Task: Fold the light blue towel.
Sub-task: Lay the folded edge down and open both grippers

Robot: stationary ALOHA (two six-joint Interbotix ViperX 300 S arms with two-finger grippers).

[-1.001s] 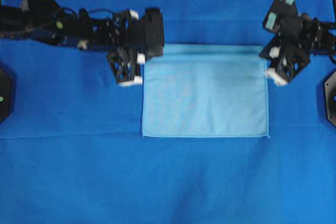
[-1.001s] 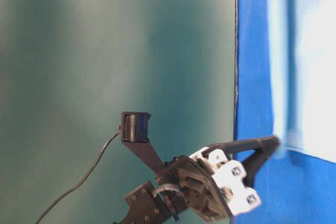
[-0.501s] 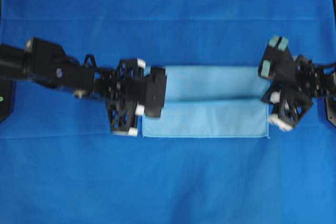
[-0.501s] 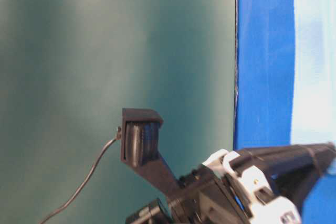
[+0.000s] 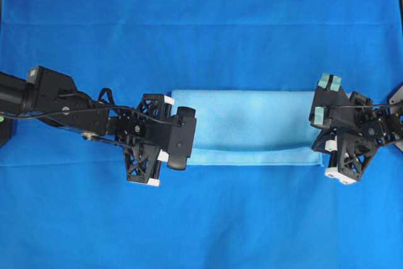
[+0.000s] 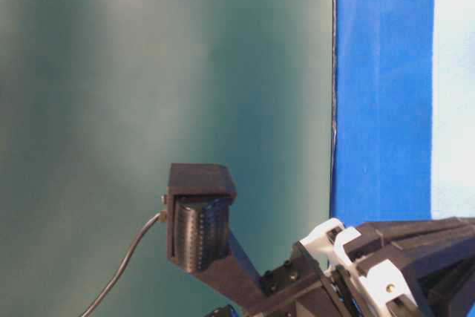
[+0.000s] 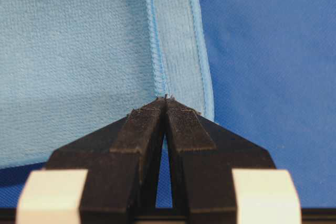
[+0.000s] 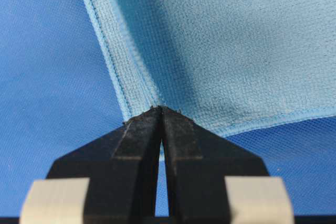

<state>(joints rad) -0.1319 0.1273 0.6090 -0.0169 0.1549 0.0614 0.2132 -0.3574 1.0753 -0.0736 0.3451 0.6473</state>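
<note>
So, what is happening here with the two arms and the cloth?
Two robot arms are folding the light blue towel on the table's darker blue cloth. The left gripper and the right gripper each have their jaws shut on a towel corner. In the overhead view, the pinched edge lies folded over toward the near edge, nearly meeting it.

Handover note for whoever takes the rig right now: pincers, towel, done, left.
Left pincer: shut on the light blue towel, pinching its hem at the left end.
Right pincer: shut on the towel's hem at the right end.
Towel: mid-table on the royal-blue table cloth, top layer doubled over toward the near edge; a strip of the lower layer shows along the near edge.
Done: far edge carried across, fold nearly closed.
Left: probably lay the held edge flush on the near edge, release both, then check whether another fold is needed.
</note>
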